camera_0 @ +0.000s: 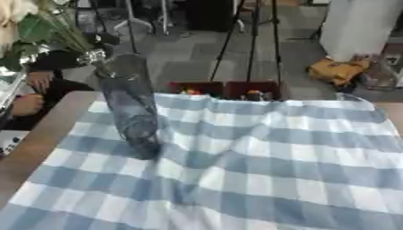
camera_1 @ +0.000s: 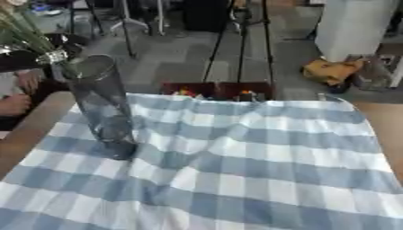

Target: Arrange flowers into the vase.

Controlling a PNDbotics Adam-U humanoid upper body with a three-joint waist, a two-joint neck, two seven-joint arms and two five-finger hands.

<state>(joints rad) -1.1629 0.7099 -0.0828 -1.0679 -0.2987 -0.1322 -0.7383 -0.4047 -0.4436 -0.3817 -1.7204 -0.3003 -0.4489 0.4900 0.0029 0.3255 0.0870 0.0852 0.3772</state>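
Note:
A tall clear glass vase (camera_0: 130,108) stands upright on the left part of a blue-and-white checked cloth (camera_0: 260,157). Above its mouth, a bunch of flowers (camera_0: 47,27) with green stems, leaves and a cream bloom slants up to the top left corner. The stem ends reach the vase's rim. My left hand (camera_0: 88,56), black with silver parts, comes in from the left and is curled round the stems just above the rim. My right hand shows in neither view.
The cloth is rumpled over a wooden table (camera_0: 47,134). Two dark red boxes (camera_0: 224,89) stand at the table's far edge. A person's hands (camera_0: 28,104) rest at the left edge. Stand legs and a yellow bag (camera_0: 337,69) are on the floor beyond.

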